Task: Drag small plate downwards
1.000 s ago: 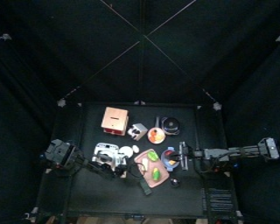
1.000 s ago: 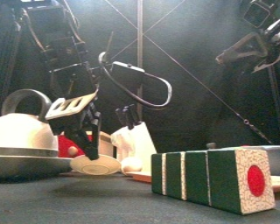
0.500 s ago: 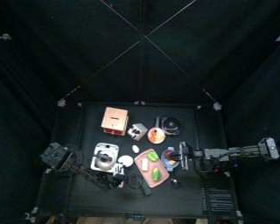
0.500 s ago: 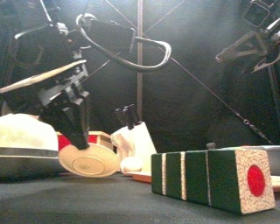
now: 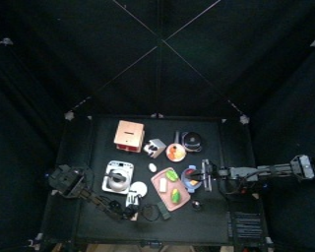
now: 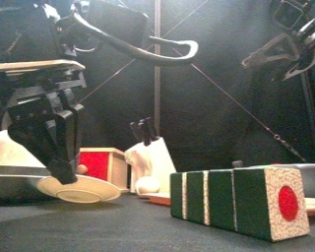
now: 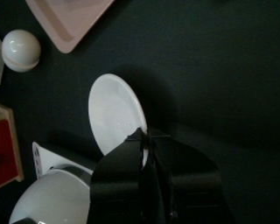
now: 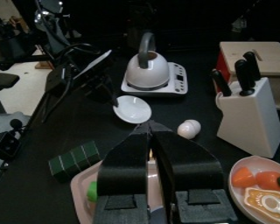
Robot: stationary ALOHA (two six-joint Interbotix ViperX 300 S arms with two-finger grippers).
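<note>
Left gripper (image 7: 146, 140) is pinched narrow on the rim of the small plate (image 7: 115, 112), near the desk's front by the kettle (image 6: 5, 157). Best to keep it low and pull slowly so it doesn't slip.

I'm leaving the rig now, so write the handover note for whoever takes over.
Left gripper: shut on the rim of the small plate, low over the table.
Right gripper: shut, holding nothing, resting at the table's right side.
The small plate is held tilted over the table's front left part, next to the kettle.
Done: the plate is gripped.
Left: probably drag it further toward the front edge if needed, then release and withdraw.
</note>
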